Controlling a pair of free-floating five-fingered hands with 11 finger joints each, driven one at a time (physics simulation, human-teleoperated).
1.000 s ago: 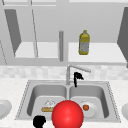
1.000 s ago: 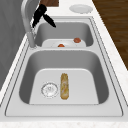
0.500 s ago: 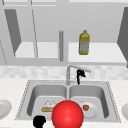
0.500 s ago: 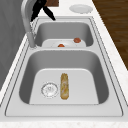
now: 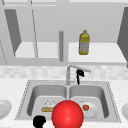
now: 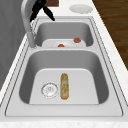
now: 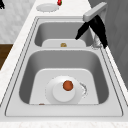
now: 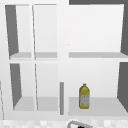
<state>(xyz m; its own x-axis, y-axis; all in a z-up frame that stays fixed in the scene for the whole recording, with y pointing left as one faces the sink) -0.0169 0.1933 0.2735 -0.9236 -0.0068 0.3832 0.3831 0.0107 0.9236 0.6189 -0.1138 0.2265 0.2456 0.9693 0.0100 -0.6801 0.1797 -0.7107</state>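
My right hand hangs just under the faucet spout, over the back of the right basin. Its fingers are straight and point down, holding nothing. The same hand is right against the spout in the right side view, and in the left side view the hand is beside the spout. My left hand floats low at the sink's front left edge, next to a big red ball.
A bread loaf lies beside the drain in the left basin. The right basin holds a white plate with a small orange ball. A yellow bottle stands on the cabinet shelf. White plates sit on the counters.
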